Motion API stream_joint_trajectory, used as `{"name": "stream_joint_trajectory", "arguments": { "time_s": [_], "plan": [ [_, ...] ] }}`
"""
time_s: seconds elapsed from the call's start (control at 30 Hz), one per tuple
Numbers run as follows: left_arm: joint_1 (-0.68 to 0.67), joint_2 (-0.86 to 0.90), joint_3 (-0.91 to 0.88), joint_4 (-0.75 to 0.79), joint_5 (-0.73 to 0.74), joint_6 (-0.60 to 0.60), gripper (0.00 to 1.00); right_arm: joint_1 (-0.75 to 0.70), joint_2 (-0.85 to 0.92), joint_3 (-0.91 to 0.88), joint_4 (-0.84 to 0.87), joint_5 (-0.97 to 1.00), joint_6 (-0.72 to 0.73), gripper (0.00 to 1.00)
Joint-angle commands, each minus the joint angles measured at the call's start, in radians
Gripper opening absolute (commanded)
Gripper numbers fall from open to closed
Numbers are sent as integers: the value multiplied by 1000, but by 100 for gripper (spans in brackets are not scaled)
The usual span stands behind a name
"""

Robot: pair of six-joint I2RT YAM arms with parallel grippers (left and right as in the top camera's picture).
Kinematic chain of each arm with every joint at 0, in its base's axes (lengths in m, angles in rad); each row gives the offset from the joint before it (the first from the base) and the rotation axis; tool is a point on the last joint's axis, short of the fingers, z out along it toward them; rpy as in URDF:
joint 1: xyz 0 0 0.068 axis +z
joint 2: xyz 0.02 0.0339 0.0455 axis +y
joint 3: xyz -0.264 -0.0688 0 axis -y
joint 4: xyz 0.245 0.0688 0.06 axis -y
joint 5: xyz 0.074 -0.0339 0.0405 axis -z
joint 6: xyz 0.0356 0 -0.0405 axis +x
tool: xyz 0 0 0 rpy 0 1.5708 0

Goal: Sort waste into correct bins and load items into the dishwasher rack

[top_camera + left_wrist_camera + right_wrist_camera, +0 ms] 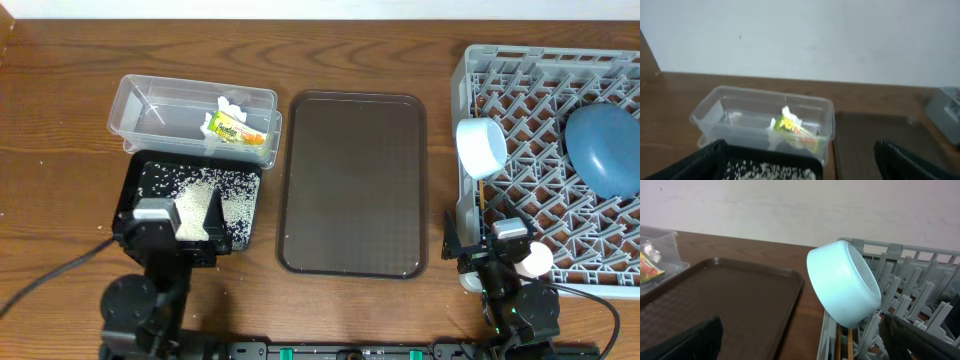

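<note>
Left hand spread wide above the black tray, which is scattered with rice grains; just behind it the clear tub holds the wrapper and tissue; right hand also spread, low by the near-left corner of the rack; mint bowl tipped on its side there, blue bowl further right; brown tray lies on the counter between.

It looked like a robot test bench staged as a kitchen: a wood-grain table against a bare white wall, a left arm and right arm at its near edge, a trailing black cable, a grey dishwasher rack and a brown serving tray.
</note>
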Motion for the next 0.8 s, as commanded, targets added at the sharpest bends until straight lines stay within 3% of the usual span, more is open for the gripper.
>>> {"name": "stream_joint_trajectory", "arguments": {
  "time_s": [0.0, 0.27, 0.47, 0.77],
  "plan": [
    [22, -80, -111, 60, 16, 13, 95, 4, -5, -1, -3, 0, -4, 99],
    [30, -239, -366, 199, 17, 13, 95, 4, -5, -1, -3, 0, -4, 99],
    [30, -253, -532, 434, 17, 12, 95, 4, -5, -1, -3, 0, -4, 99],
    [30, -253, -542, 424, 14, 13, 95, 4, -5, -1, -3, 0, -4, 99]
  ]
}}
